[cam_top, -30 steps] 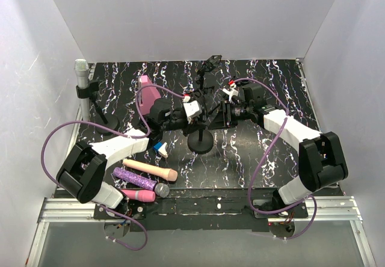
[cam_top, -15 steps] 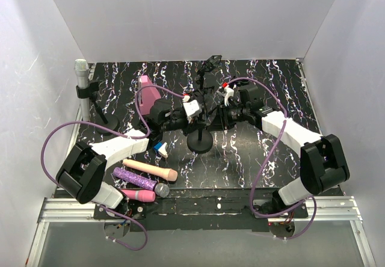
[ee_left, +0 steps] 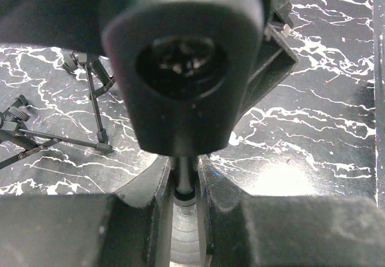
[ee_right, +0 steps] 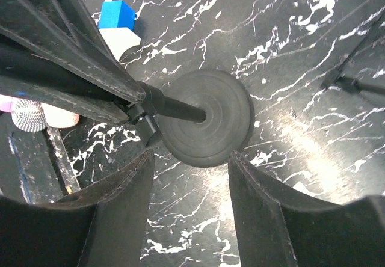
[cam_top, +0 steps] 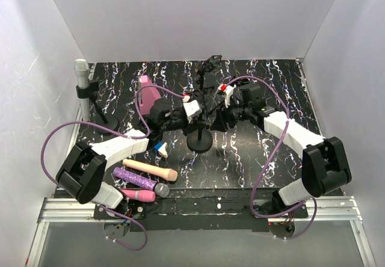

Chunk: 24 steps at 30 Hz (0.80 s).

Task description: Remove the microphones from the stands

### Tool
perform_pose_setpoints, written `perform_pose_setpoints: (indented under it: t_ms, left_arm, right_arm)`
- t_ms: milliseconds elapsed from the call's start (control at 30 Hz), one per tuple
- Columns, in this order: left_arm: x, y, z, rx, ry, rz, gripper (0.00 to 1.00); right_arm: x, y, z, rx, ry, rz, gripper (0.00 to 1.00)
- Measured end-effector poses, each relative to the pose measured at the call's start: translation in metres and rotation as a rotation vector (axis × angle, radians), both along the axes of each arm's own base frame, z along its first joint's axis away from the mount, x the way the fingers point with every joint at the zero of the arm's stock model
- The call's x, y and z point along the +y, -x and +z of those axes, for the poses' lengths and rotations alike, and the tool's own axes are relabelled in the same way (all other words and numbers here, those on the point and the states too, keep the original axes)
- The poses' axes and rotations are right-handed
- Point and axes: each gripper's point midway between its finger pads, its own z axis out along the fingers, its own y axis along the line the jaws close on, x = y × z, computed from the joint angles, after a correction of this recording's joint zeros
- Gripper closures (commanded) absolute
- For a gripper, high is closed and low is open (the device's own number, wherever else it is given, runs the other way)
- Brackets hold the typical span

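Note:
A black stand with a round base (cam_top: pixel 200 142) rises at the table's middle. My left gripper (cam_top: pixel 194 113) is shut on its thin pole (ee_left: pixel 182 174), and the stand's black clip head (ee_left: pixel 183 62) fills the top of the left wrist view. My right gripper (cam_top: pixel 219 121) hangs open just right of the pole. Its fingers (ee_right: pixel 120 201) straddle empty air above the base (ee_right: pixel 210 122), touching nothing. At the far left a grey microphone (cam_top: pixel 81 73) sits upright in the clip of a second stand (cam_top: pixel 96 113), away from both grippers.
Three loose microphones lie near the front left: peach (cam_top: pixel 150 169), purple glitter (cam_top: pixel 135 180) and pink (cam_top: pixel 138 193). A pink object (cam_top: pixel 146 95) stands behind my left arm. A blue and white block (ee_right: pixel 119 23) lies by the base. A small tripod (cam_top: pixel 210 65) stands at the back.
My right gripper's jaws have widened, and its wrist has shifted a little toward the stand. The left gripper has stayed shut on the pole.

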Motion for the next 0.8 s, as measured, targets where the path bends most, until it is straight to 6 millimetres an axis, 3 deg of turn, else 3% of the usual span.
perform_pose_setpoints:
  t_ms: [333, 567, 800]
  left_arm:
    - [-0.001, 0.001, 0.0, -0.005, -0.001, -0.012, 1.0]
    - [-0.001, 0.001, 0.0, -0.005, -0.001, -0.012, 1.0]
    - [-0.001, 0.001, 0.0, -0.006, -0.002, -0.012, 1.0]
  right_arm:
    - [0.017, -0.011, 0.034, -0.183, -0.068, 0.195, 0.43]
    - [0.02, 0.001, 0.024, -0.203, -0.057, 0.311, 0.47]
    - [0.02, 0.016, 0.016, -0.241, -0.036, 0.41, 0.67]
